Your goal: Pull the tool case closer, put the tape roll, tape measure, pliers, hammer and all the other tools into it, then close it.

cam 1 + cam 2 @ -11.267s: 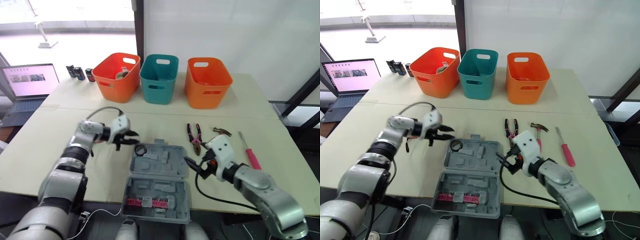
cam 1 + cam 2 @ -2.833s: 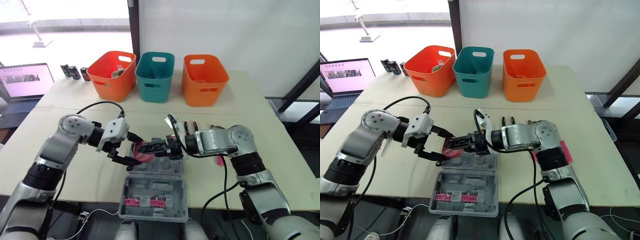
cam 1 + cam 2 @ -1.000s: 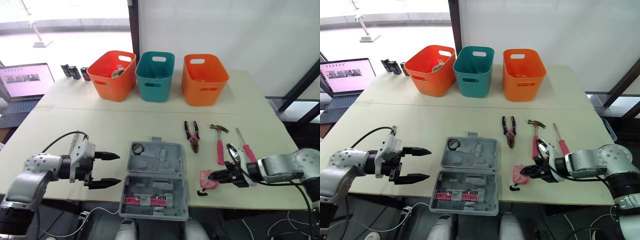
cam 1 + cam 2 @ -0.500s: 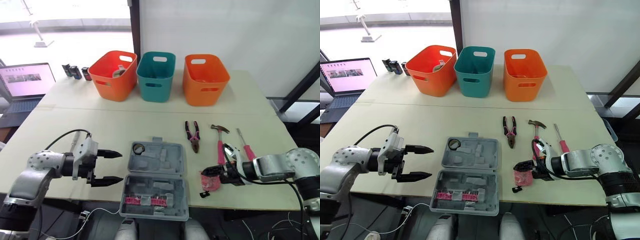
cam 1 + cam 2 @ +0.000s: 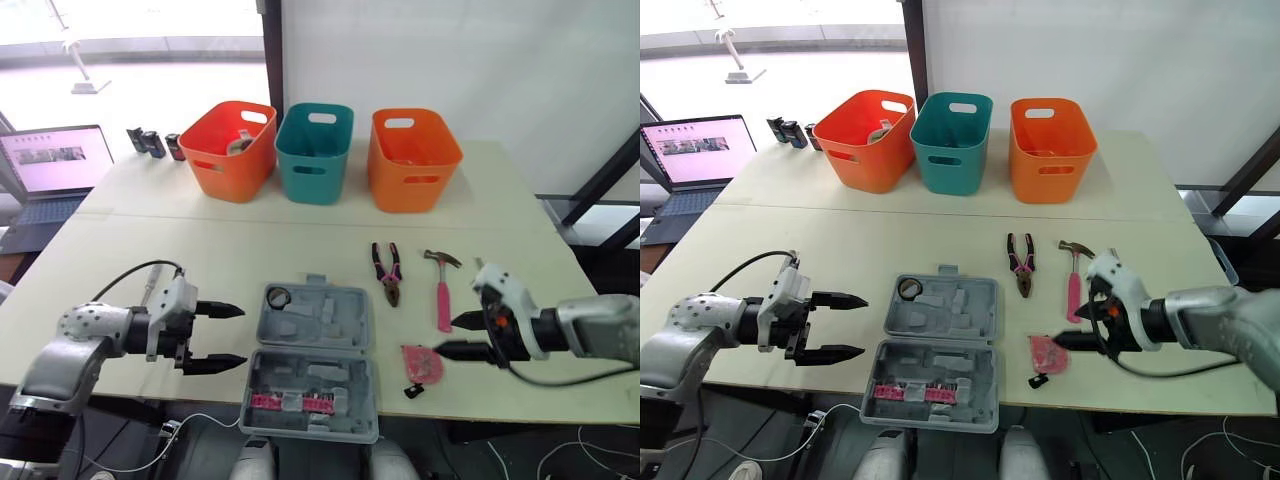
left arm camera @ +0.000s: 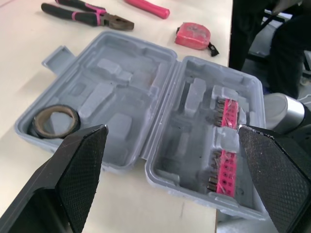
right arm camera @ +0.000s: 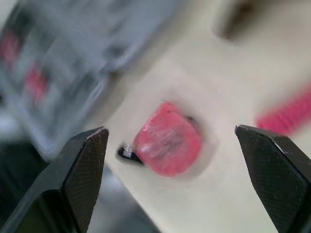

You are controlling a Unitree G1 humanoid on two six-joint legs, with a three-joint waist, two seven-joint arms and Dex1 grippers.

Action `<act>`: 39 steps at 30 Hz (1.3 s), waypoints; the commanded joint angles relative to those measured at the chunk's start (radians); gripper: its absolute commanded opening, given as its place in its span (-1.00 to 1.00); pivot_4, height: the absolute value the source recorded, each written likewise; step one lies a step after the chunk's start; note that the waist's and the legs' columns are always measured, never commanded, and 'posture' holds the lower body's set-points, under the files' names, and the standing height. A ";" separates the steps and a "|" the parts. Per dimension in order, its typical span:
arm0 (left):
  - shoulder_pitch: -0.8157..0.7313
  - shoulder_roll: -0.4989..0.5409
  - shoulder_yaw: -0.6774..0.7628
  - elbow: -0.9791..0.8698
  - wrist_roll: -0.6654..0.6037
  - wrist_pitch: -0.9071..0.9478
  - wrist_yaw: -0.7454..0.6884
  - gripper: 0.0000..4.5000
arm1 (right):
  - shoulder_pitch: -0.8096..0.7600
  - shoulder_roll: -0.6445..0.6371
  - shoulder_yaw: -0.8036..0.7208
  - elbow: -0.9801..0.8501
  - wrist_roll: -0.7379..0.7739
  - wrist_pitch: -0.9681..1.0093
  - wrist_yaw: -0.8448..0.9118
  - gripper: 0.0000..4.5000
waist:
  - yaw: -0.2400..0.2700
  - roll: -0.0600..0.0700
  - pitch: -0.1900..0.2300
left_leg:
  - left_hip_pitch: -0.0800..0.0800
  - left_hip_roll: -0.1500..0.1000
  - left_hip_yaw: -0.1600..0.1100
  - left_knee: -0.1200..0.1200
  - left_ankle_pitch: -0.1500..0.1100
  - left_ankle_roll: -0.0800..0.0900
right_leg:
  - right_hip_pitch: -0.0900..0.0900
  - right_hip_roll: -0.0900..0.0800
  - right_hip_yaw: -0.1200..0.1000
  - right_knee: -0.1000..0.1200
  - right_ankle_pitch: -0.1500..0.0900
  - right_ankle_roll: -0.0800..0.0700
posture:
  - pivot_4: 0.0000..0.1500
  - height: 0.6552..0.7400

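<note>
Both jaws spread: left gripper [image 5: 240,335] left of open grey plastic tool case [image 5: 318,318], right gripper [image 5: 448,335] beside pink tape measure [image 5: 422,365].

I can read no text, brand or number anywhere. The laptop [image 5: 58,158] screen shows a page whose lines are too small for me to make out. The tape measure [image 5: 422,363] and the tool case [image 5: 330,345] show no legible marking.
</note>
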 commanded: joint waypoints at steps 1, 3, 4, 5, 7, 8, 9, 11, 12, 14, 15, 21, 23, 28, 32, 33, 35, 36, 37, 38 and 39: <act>-0.005 0.002 0.004 -0.017 -0.002 -0.020 -0.001 1.00 | 0.039 0.022 0.049 0.037 -0.272 -0.374 0.168 0.96 | -0.004 0.000 0.000 | 0.000 0.000 0.001 0.000 0.000 -0.001 | 0.000 0.000 0.000 0.000 0.000 -0.001 | 1.00 1.00; -0.004 0.002 0.003 -0.020 -0.001 -0.021 0.000 1.00 | 0.028 0.071 0.074 0.092 -0.360 -0.482 0.194 0.96 | -0.007 0.000 0.000 | 0.000 0.000 0.001 0.001 0.001 -0.001 | 0.000 -0.001 0.000 0.000 0.001 -0.003 | 1.00 1.00; -0.003 0.002 0.004 -0.022 -0.002 -0.021 0.001 1.00 | 0.013 0.099 0.088 0.125 -0.405 -0.527 0.198 0.96 | -0.008 0.000 0.000 | 0.001 0.000 0.001 0.001 0.001 -0.001 | 0.000 -0.001 0.000 0.000 0.003 -0.006 | 1.00 1.00; -0.002 0.003 0.005 -0.024 -0.002 -0.021 0.002 1.00 | -0.008 0.127 0.101 0.158 -0.443 -0.554 0.202 0.96 | -0.007 0.000 0.000 | 0.001 0.000 0.001 0.001 0.001 -0.001 | 0.001 0.000 0.000 0.000 0.003 -0.006 | 1.00 1.00; 0.000 0.005 0.007 -0.029 -0.004 -0.020 0.003 1.00 | -0.048 0.175 0.112 0.215 -0.492 -0.577 0.207 0.96 | -0.006 0.000 0.000 | 0.001 0.000 0.001 0.001 0.001 -0.001 | 0.001 0.000 0.000 0.001 0.003 -0.006 | 1.00 1.00; 0.002 0.006 0.009 -0.031 -0.005 -0.019 0.004 1.00 | -0.067 0.195 0.116 0.241 -0.509 -0.583 0.213 0.96 | -0.005 0.000 0.000 | 0.001 0.000 0.001 0.001 0.001 -0.001 | 0.001 0.000 0.000 0.001 0.003 -0.006 | 1.00 1.00; 0.003 0.006 0.010 -0.033 -0.006 -0.018 0.005 1.00 | -0.078 0.209 0.118 0.259 -0.522 -0.589 0.221 0.96 | -0.004 0.000 0.000 | 0.001 0.000 0.001 0.001 0.001 -0.001 | 0.001 0.000 0.000 0.001 0.003 -0.006 | 1.00 1.00; 0.007 0.009 0.012 -0.037 -0.007 -0.018 0.006 1.00 | -0.106 0.235 0.128 0.301 -0.561 -0.597 0.232 0.96 | -0.003 0.000 0.000 | 0.001 0.000 0.001 0.001 0.001 -0.001 | 0.001 0.000 0.000 0.001 0.004 -0.004 | 1.00 1.00; 0.008 0.009 0.013 -0.038 -0.007 -0.018 0.007 1.00 | -0.120 0.246 0.137 0.327 -0.585 -0.608 0.240 0.96 | -0.003 0.000 0.000 | 0.001 0.000 0.001 0.001 0.001 -0.001 | 0.001 0.000 0.000 0.001 0.004 -0.003 | 1.00 1.00; 0.012 0.010 0.016 -0.043 -0.007 -0.018 0.010 1.00 | -0.140 0.268 0.150 0.370 -0.627 -0.628 0.250 0.96 | -0.001 0.000 0.000 | 0.001 0.000 0.001 0.001 0.001 -0.002 | 0.002 0.000 0.000 0.001 0.004 -0.003 | 1.00 1.00; 0.016 0.011 0.019 -0.047 -0.008 -0.017 0.012 1.00 | -0.144 0.275 0.155 0.384 -0.642 -0.636 0.257 0.96 | -0.001 0.000 0.000 | 0.001 0.000 0.001 0.001 0.001 -0.002 | 0.002 0.000 0.000 0.001 0.004 -0.003 | 1.00 1.00; 0.037 0.019 0.030 -0.064 -0.014 -0.015 0.022 1.00 | -0.153 0.317 0.169 0.433 -0.718 -0.645 0.256 0.96 | -0.002 0.000 0.000 | 0.001 0.000 0.001 0.001 0.001 -0.002 | 0.002 0.000 0.000 0.001 0.004 -0.002 | 1.00 1.00; 0.042 0.020 0.034 -0.066 -0.015 -0.014 0.026 1.00 | -0.158 0.336 0.171 0.448 -0.744 -0.636 0.240 0.96 | -0.002 0.000 0.000 | 0.002 0.000 0.001 0.001 0.001 -0.002 | 0.002 0.000 0.000 0.001 0.004 -0.002 | 1.00 1.00; 0.049 0.021 0.036 -0.068 -0.019 -0.016 0.031 1.00 | -0.155 0.358 0.157 0.439 -0.751 -0.623 0.246 0.96 | -0.005 0.000 0.000 | 0.005 0.000 0.001 0.000 0.001 -0.002 | 0.005 0.000 0.000 0.001 0.004 -0.002 | 1.00 1.00; 0.047 0.020 0.033 -0.063 -0.018 -0.018 0.035 1.00 | -0.143 0.359 0.150 0.403 -0.734 -0.602 0.266 0.85 | -0.004 0.000 0.000 | 0.005 0.000 0.001 0.000 0.001 -0.002 | 0.005 0.000 0.000 0.001 0.004 -0.002 | 1.00 1.00; 0.042 0.018 0.031 -0.059 -0.017 -0.018 0.035 1.00 | -0.140 0.361 0.148 0.391 -0.730 -0.593 0.270 0.73 | -0.003 0.000 0.000 | 0.005 0.000 0.001 0.000 0.001 -0.002 | 0.005 0.000 0.000 0.001 0.004 -0.002 | 1.00 1.00; 0.037 0.017 0.028 -0.053 -0.015 -0.019 0.035 1.00 | -0.136 0.363 0.146 0.370 -0.728 -0.577 0.274 0.39 | -0.003 0.000 0.000 | 0.005 0.000 0.001 0.000 0.001 -0.002 | 0.005 0.000 0.000 0.001 0.004 -0.002 | 1.00 1.00; 0.036 0.017 0.026 -0.051 -0.014 -0.020 0.033 1.00 | -0.135 0.363 0.145 0.360 -0.728 -0.569 0.276 0.20 | -0.003 0.000 0.000 | 0.005 0.000 0.001 0.000 0.001 -0.002 | 0.005 0.000 0.000 0.001 0.004 -0.002 | 1.00 1.00; 0.035 0.017 0.025 -0.049 -0.013 -0.022 0.032 1.00 | -0.135 0.364 0.145 0.350 -0.727 -0.562 0.279 0.17 | -0.004 0.000 0.000 | 0.005 0.000 0.001 0.000 0.001 -0.002 | 0.005 0.000 0.000 0.001 0.004 -0.002 | 1.00 1.00; 0.034 0.017 0.023 -0.045 -0.011 -0.024 0.030 1.00 | -0.136 0.368 0.142 0.336 -0.722 -0.549 0.279 0.17 | -0.004 0.000 0.000 | 0.005 0.000 0.001 0.000 0.001 -0.002 | 0.005 0.000 0.000 0.001 0.004 -0.002 | 1.00 1.00; 0.033 0.017 0.022 -0.043 -0.010 -0.025 0.029 1.00 | -0.137 0.370 0.140 0.326 -0.719 -0.538 0.280 0.17 | -0.004 0.000 0.000 | 0.005 0.000 0.001 0.000 0.001 -0.002 | 0.005 0.000 0.000 0.001 0.004 -0.002 | 1.00 1.00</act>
